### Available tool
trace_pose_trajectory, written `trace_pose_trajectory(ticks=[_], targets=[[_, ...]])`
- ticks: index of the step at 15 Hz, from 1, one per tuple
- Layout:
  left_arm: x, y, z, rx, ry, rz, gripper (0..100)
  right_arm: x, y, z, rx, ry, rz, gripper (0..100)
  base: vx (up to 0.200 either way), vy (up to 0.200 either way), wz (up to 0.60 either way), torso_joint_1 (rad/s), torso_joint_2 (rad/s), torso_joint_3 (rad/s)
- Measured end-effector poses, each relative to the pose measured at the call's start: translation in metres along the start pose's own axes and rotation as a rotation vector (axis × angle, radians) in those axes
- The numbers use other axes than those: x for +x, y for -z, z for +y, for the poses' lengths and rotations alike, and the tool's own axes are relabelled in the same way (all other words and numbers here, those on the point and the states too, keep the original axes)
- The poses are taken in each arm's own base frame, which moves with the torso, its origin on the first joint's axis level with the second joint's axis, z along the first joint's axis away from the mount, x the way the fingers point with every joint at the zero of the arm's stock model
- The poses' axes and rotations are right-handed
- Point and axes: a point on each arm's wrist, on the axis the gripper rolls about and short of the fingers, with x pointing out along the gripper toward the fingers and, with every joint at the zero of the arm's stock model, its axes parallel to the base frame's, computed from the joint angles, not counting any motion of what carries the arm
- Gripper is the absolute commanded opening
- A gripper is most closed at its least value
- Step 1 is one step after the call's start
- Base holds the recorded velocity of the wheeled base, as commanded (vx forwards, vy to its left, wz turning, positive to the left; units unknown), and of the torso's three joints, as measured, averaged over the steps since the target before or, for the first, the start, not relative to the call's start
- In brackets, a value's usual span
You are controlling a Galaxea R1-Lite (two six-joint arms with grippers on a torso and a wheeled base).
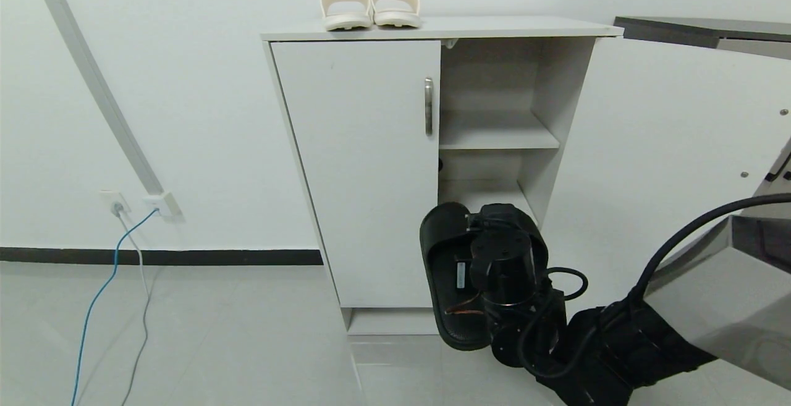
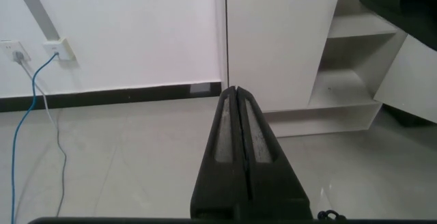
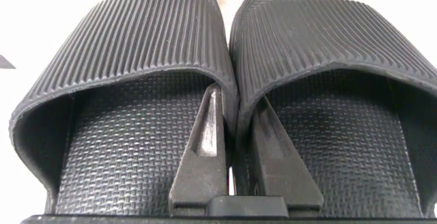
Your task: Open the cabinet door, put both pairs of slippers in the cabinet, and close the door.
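Our left gripper sits pinched together and empty, left of the cabinet. The cream slippers are on the cabinet's top. The black slippers hang before its open right bay, with the right gripper clamped on both inner straps. We'd guess light, bendy rubber, ribbed so grippy. The lower shelf looks roomy; mind the closed left door and its edge, plus the open door.

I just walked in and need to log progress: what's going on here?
The right gripper holds the black slippers, pinched together by their inner straps, low in front of the cabinet. Its right door is open and its left door is closed. The cream slippers sit on top. The left gripper is shut and empty.
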Motion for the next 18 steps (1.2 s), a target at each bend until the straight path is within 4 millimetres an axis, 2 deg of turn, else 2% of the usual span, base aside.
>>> trace_pose_trajectory(ticks=[1,5,10,18], targets=[[0.0,0.0,0.0,0.0,0.0,0.0,0,0.004,0.003,-0.001,-0.004,0.01,0.004,0,0.0,0.0,0.0,0.0,0.0,0.0],[0.0,0.0,0.0,-0.001,0.0,0.0,0,0.014,0.013,-0.004,-0.019,0.034,0.021,0,0.0,-0.2,0.0,0.006,0.0,0.0],[0.0,0.0,0.0,-0.007,-0.002,-0.002,0,0.028,0.023,-0.01,-0.021,0.067,0.027,0,0.0,0.0,0.0,0.0,0.0,0.0],[0.0,0.0,0.0,-0.008,-0.001,0.0,0,0.037,0.03,-0.016,-0.017,0.088,0.027,0,0.0,0.0,0.0,0.0,0.0,0.0]])
